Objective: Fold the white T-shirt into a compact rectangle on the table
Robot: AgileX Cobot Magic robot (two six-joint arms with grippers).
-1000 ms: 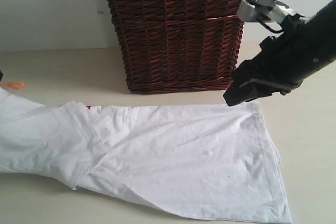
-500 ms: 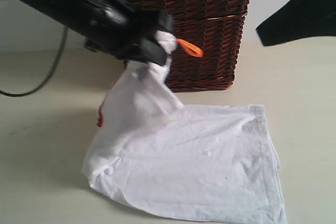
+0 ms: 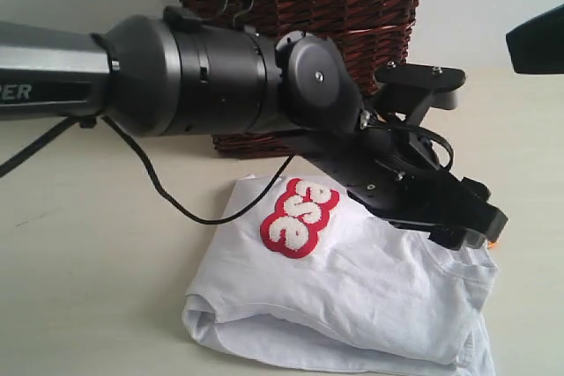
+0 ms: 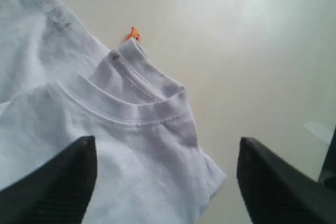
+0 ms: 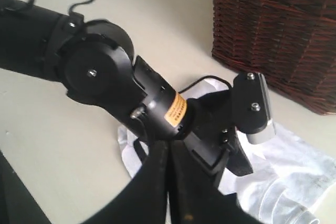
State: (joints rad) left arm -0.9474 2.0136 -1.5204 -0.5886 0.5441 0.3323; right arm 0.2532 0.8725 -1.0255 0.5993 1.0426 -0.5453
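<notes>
Left tool (image 4: 165, 145) spread wide right over the collar (image 4: 137, 109) of the white T-shirt (image 3: 352, 297), lower right; right tool (image 5: 168, 148) pinched shut, upper right.

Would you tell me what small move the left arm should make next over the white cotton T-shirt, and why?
Probably raise the left gripper straight up and draw it back. Its jaws stand wide open above the collar of the white cotton T-shirt, which lies doubled over on the pale beige table, so nothing is held and the arm only hides the fold.
</notes>
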